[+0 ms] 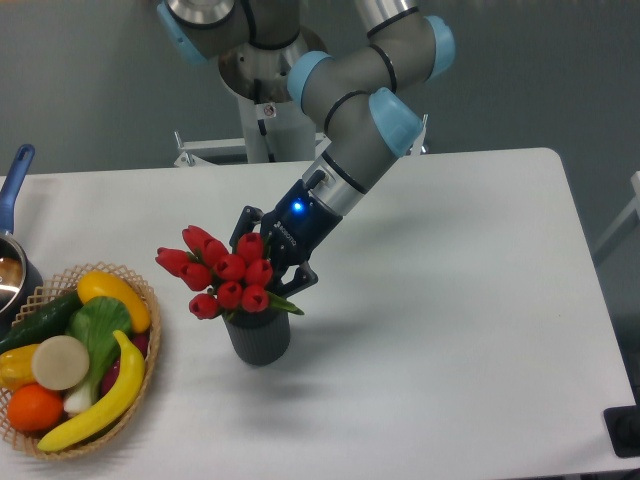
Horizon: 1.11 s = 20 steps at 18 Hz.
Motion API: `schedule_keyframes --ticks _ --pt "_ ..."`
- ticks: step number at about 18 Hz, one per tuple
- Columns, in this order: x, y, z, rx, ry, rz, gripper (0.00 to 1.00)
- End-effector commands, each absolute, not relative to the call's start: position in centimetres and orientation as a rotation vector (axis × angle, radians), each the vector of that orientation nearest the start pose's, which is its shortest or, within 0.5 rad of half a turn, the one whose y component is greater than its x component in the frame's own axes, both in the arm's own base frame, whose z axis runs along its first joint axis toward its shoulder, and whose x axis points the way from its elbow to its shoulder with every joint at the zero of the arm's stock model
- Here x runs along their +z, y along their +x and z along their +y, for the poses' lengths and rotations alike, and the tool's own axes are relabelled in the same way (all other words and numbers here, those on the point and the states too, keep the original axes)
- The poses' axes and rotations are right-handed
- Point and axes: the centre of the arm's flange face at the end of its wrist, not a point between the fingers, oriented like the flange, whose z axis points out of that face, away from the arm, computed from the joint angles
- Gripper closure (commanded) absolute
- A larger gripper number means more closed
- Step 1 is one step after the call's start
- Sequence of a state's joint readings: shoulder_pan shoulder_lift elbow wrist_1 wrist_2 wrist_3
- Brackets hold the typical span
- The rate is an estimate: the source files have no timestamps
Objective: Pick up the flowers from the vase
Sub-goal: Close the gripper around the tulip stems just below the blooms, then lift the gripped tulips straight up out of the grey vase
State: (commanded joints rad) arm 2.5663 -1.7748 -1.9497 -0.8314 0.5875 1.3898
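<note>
Nearest you, at the worktop's [450, 330] front left corner, sits one woven basket [150, 372] of produce: one yellow banana, one thick yellow-orange fruit or vegetable, one orange [35, 407], one dark green cucumber [35, 325], one leafy green vegetable [98, 325], one pale round slice [60, 362] and one yellow piece [15, 362] at the left rim that you cannot make out further. Something dark purple shows beneath the banana, too hidden to name.

Just right of the basket, apart from it, stands one dark grey ribbed vase [260, 338], upright. The flowers [225, 270] are in it — count about nine red tulip buds, bunched and leaning up and to the left from the vase's mouth, with a green leaf poking out at the right rim. The stems are hidden inside.

The single arm [350, 110] reaches down from the top of the view, and its gripper [268, 262] sits right behind and against the bunch, just above the vase. Its dark fingers [300, 275] flank the buds on the right side, and a blue light glows on the wrist. You cannot tell whether the fingers are clamped on the flowers or merely spread around them — the buds cover the tips.

At the far left edge, one pot [12, 270] with a blue handle is partly cut off.
</note>
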Motion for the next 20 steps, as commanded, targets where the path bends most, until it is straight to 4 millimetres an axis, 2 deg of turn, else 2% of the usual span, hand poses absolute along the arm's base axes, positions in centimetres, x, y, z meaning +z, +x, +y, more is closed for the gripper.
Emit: schedule_keyframes --ticks 7,17,20 --pt "33.8 -31.9 46.0 -0.26 -2.085 0.49 0.52" --pt "37.8 -31.4 45.5 -0.26 -2.045 0.418 0.52" --pt "39.7 -31.4 45.5 -0.259 -2.044 0.38 0.52"
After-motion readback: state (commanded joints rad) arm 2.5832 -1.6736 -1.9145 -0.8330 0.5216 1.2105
